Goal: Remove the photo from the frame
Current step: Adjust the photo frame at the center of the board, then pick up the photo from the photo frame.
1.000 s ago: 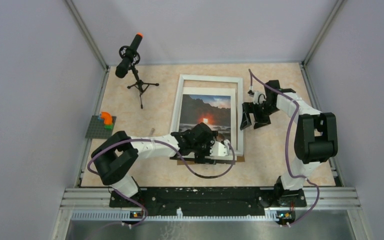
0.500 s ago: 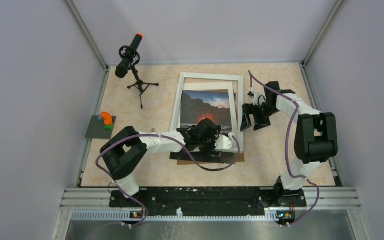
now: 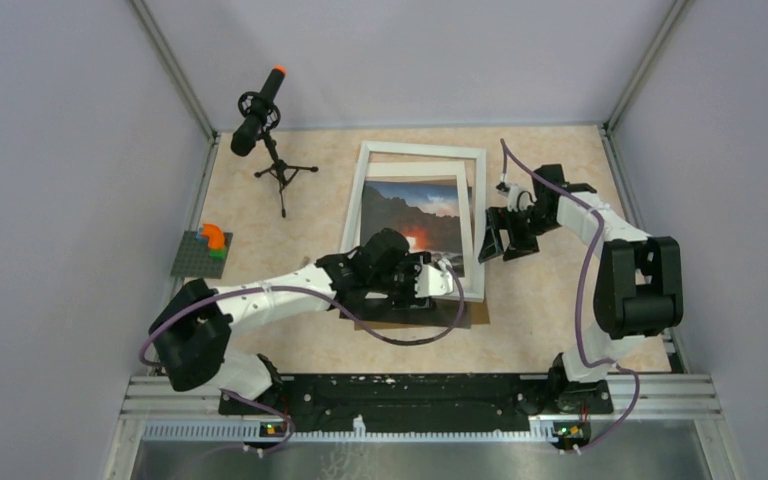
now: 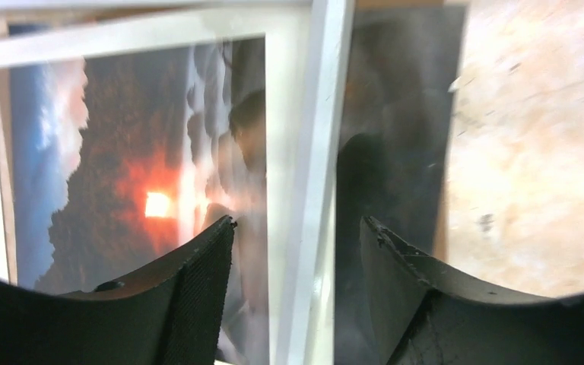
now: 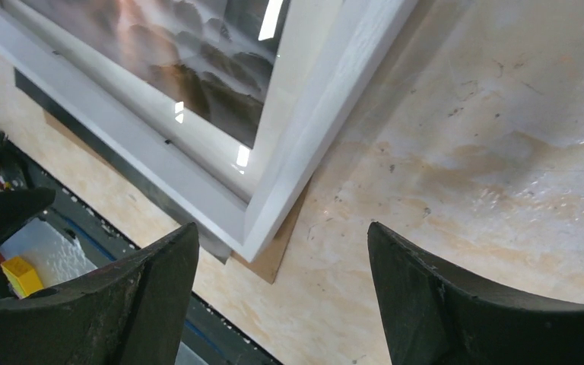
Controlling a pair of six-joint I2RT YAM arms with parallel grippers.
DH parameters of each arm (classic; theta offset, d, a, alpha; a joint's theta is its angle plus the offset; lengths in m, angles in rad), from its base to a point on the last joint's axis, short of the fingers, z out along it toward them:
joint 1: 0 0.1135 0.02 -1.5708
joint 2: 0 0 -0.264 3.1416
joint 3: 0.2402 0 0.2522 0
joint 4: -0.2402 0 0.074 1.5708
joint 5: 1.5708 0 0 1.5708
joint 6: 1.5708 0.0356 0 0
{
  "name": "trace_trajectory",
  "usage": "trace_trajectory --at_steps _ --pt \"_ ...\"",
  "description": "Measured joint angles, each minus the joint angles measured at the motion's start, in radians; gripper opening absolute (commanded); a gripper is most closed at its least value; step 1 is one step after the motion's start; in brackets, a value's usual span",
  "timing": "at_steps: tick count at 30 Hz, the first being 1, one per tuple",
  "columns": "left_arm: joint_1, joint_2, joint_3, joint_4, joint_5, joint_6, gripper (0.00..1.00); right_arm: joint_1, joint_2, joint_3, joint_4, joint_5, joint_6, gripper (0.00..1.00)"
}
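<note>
Jaws of the left gripper (image 4: 296, 228) stand apart, its 2 black fingers (image 4: 198, 289) either side of the near border of the large white rectangular frame (image 3: 420, 152). Those of the right gripper (image 5: 281, 228) are spread too, beside the frame's right edge; the glossy sunset photo (image 3: 415, 215) lies inside it.

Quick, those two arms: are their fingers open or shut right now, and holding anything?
Left gripper: open, fingers either side of the frame edge, holding nothing.
Right gripper: open, holding nothing.
</note>
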Motion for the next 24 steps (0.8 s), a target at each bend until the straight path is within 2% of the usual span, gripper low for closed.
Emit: trace_trajectory --at_steps 4,8,14,17,20,24 --pt "-0.075 -0.032 -0.016 0.001 0.038 -0.039 0.54 -0.001 -0.040 -0.014 0.008 -0.033 0.000 0.77" --pt "-0.136 0.000 -0.033 -0.025 0.038 -0.070 0.53 -0.003 -0.077 -0.058 0.022 -0.079 0.000 0.76" --pt "-0.122 -0.116 -0.166 -0.083 -0.020 -0.069 0.54 -0.003 -0.164 -0.130 0.019 -0.146 -0.018 0.73" --pt "-0.131 -0.136 -0.175 -0.080 -0.031 -0.051 0.55 -0.003 -0.178 -0.150 0.022 -0.161 -0.018 0.71" --pt "-0.172 -0.097 -0.164 -0.050 -0.055 -0.050 0.55 -0.003 -0.177 -0.161 0.035 -0.172 -0.014 0.69" --pt "-0.243 0.036 -0.115 0.003 -0.092 -0.057 0.53 -0.003 -0.174 -0.161 0.045 -0.188 -0.004 0.68"
